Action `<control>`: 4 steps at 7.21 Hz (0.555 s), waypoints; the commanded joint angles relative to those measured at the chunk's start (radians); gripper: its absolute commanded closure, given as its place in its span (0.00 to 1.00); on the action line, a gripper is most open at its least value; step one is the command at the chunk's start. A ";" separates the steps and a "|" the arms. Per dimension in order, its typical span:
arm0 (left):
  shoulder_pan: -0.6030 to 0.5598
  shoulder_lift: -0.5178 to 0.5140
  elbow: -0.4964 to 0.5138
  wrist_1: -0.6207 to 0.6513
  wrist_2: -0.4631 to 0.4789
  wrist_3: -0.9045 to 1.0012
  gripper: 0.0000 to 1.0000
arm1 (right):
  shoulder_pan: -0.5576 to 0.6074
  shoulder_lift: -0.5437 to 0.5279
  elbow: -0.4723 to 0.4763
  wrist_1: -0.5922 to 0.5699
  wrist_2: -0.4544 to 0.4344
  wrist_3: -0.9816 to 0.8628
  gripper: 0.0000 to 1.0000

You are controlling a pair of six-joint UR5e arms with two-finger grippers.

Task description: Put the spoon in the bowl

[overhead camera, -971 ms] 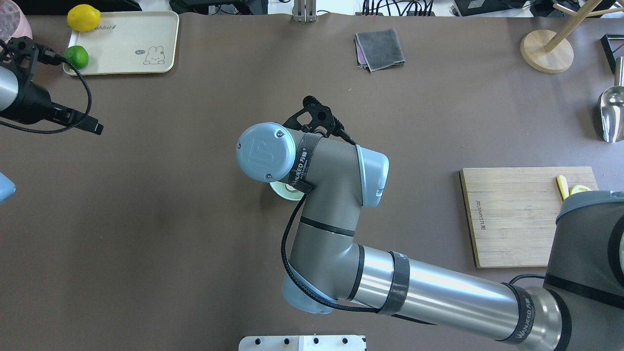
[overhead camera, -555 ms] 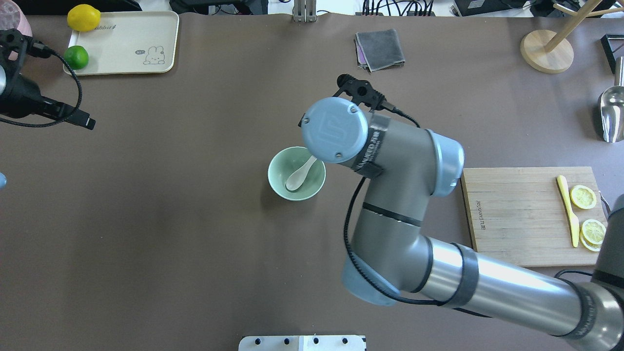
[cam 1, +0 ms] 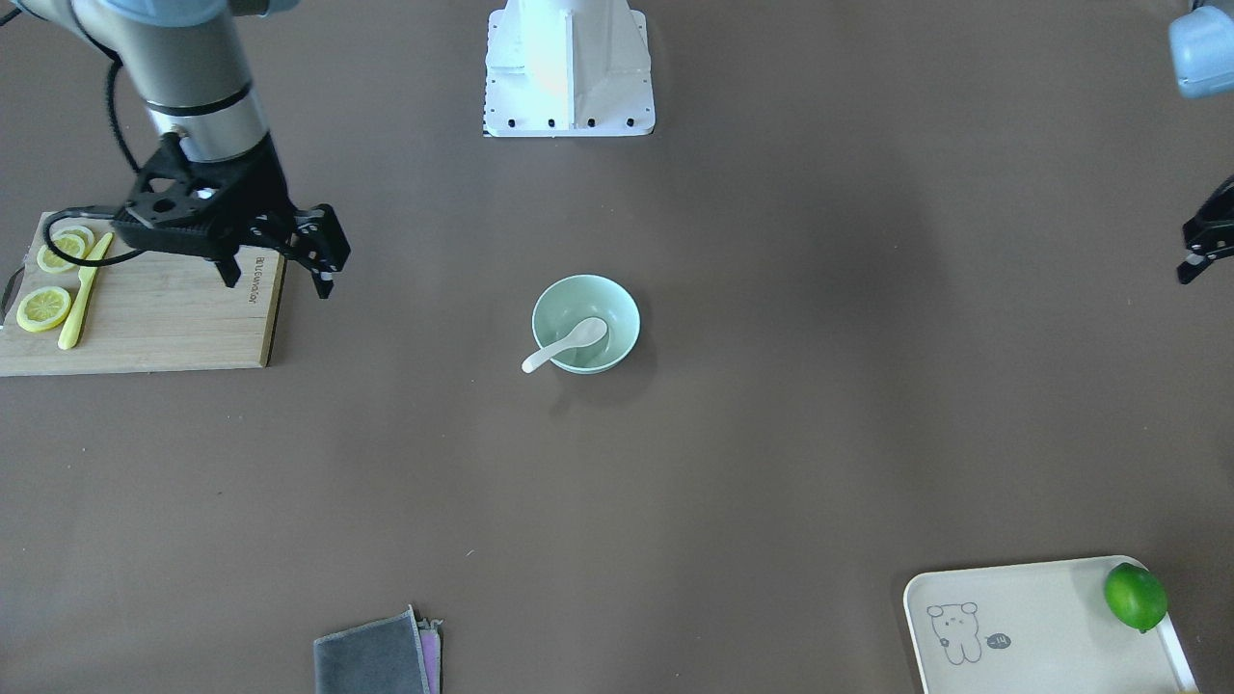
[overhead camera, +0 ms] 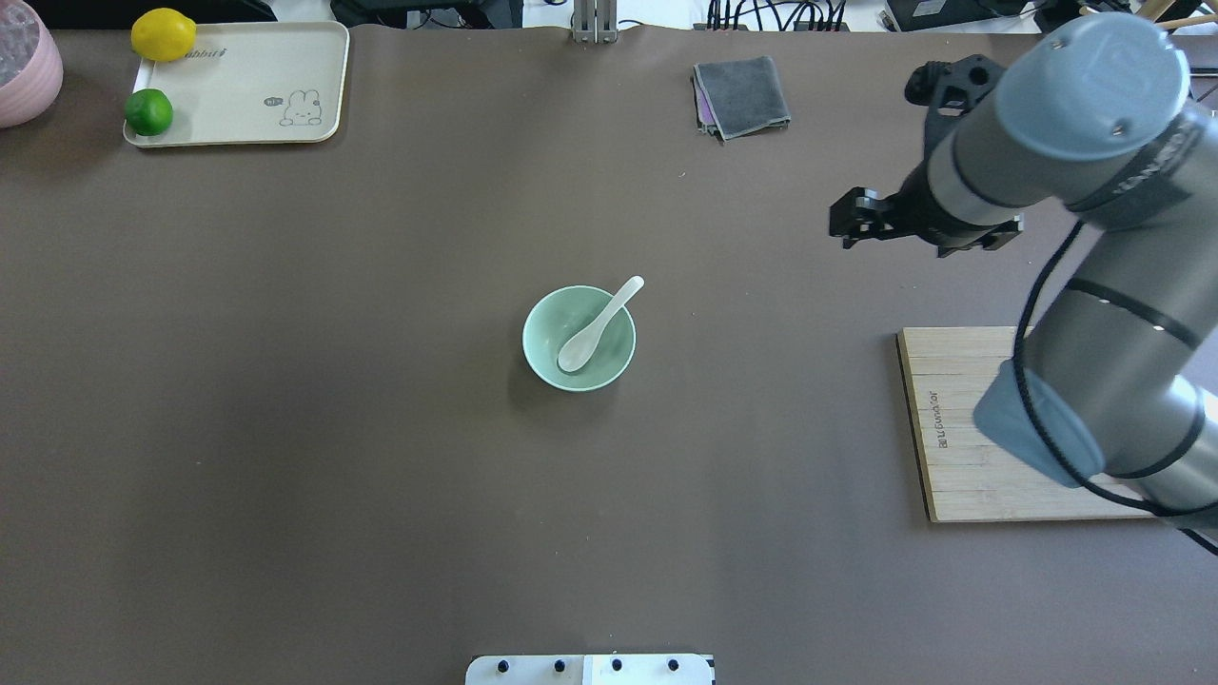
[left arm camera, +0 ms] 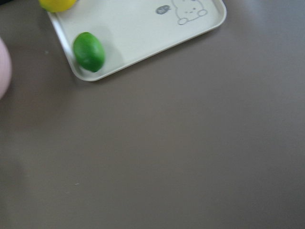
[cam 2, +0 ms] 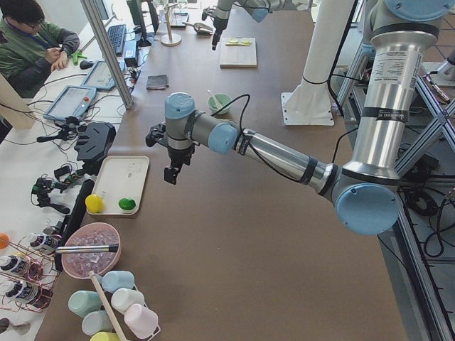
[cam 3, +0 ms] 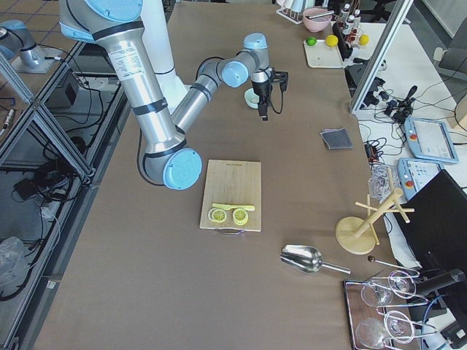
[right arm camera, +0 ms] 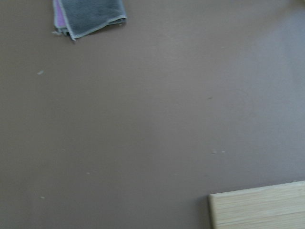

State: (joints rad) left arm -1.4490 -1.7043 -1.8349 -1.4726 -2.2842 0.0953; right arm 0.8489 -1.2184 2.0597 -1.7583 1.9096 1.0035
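Desk contents, overhead order, left to right.

Cream rectangular tray [overhead camera: 238, 86] with a small animal drawing, far left corner; yellow lemon [overhead camera: 163, 34] and green lime [overhead camera: 149, 111] at its left edge.

Left tool [cam 2: 172, 172]: hangs above bare desk near that tray; whether spread or pressed together cannot be told.

Round mint-green bowl [overhead camera: 544, 322]: centre of desk.

Small glossy white soup spoon [overhead camera: 592, 331]: scoop down inside the bowl, handle leaning on the far-right rim and poking past it. Placement judged complete.

Right tool [cam 1: 279, 282]: spread wide, holding nothing, well apart from the bowl, off toward the pale bamboo cutting board [overhead camera: 952, 428].

Step in hand, as judged: retreat. Best done high and with the tool left spread, with no pass back over the protruding handle, which a brush could lever out.

Change from 0.6 s ago: right arm's wrist, then overlapping the bowl's far-right rim, now stands off to the right; left arm gone from the overhead view's left edge; spoon and bowl unmoved.
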 commanded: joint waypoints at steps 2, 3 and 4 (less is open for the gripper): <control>-0.128 0.128 0.017 0.175 -0.012 0.227 0.01 | 0.320 -0.325 0.039 0.008 0.191 -0.679 0.00; -0.137 0.150 0.031 0.172 -0.009 0.231 0.01 | 0.442 -0.401 0.036 0.006 0.275 -0.861 0.00; -0.161 0.197 0.029 0.154 -0.009 0.231 0.01 | 0.520 -0.497 0.025 0.008 0.340 -0.969 0.00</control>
State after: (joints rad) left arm -1.5862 -1.5639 -1.8107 -1.3069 -2.2939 0.3183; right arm 1.2462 -1.5971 2.0931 -1.7518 2.1579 0.2196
